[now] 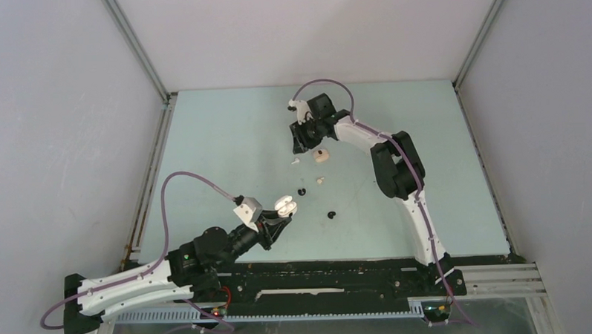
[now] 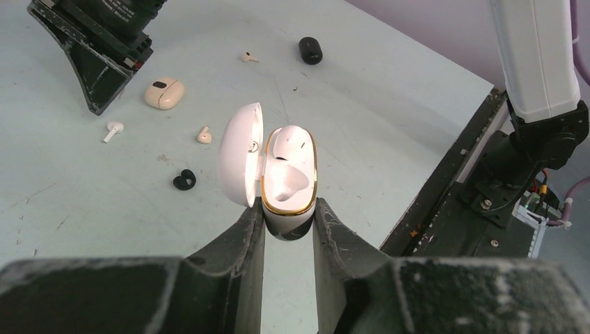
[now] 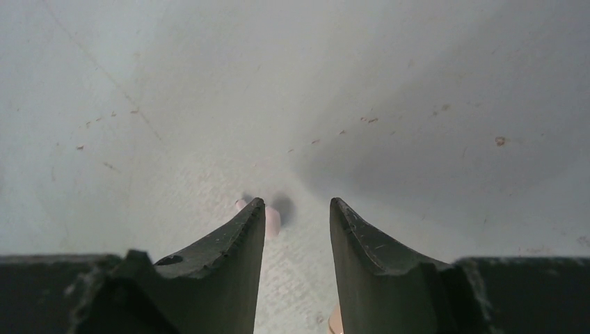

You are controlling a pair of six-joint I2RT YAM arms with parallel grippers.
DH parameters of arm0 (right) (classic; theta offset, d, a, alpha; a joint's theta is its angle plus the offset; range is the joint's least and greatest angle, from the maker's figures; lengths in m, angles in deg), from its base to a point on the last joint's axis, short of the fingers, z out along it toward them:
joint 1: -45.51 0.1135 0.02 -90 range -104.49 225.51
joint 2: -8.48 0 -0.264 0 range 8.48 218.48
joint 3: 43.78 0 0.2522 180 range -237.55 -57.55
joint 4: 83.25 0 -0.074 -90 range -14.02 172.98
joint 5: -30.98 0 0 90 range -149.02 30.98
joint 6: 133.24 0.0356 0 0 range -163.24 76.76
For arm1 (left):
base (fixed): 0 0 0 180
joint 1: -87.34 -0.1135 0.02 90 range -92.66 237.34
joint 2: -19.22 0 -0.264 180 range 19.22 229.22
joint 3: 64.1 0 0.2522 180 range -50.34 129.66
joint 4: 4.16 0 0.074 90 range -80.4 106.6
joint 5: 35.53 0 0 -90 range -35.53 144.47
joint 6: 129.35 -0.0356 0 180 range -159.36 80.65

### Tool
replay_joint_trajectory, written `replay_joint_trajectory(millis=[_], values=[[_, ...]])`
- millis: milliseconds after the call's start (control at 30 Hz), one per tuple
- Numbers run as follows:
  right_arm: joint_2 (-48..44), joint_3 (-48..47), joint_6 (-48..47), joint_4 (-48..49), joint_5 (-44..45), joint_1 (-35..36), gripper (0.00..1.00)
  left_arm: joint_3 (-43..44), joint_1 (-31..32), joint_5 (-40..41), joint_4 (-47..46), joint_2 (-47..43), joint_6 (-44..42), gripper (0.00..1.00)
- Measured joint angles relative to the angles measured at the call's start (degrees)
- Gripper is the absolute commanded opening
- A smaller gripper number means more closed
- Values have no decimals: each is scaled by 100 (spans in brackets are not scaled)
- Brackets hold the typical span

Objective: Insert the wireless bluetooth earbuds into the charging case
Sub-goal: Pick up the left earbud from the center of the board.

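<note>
My left gripper [image 2: 289,212] is shut on the base of a white charging case [image 2: 289,174] with a gold rim, and its lid [image 2: 240,153] stands open. In the top view this case [image 1: 285,206] is held near the left arm. Loose earbuds lie on the table: a white one [image 2: 113,129], a beige one [image 2: 204,135] and a black one [image 2: 184,179]. My right gripper [image 3: 298,205] is open, low over the table. A small pale earbud [image 3: 273,219] lies just inside its left fingertip, partly hidden by it.
A closed beige case [image 1: 322,156] lies beside the right gripper [image 1: 301,144]. Another small earbud [image 2: 249,56] and a black rounded piece [image 2: 310,50] lie further off. The black base rail [image 1: 341,273] runs along the near table edge.
</note>
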Motion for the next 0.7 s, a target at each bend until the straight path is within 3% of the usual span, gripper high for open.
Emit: replay_joint_trajectory(millis=[267,700], values=[[297,-765,57,-568,334,48,43,0,0,22,-15,195,42,0],[496,-1036,-262,-1333,638,254,43,0,0,20,-109,197,133,0]])
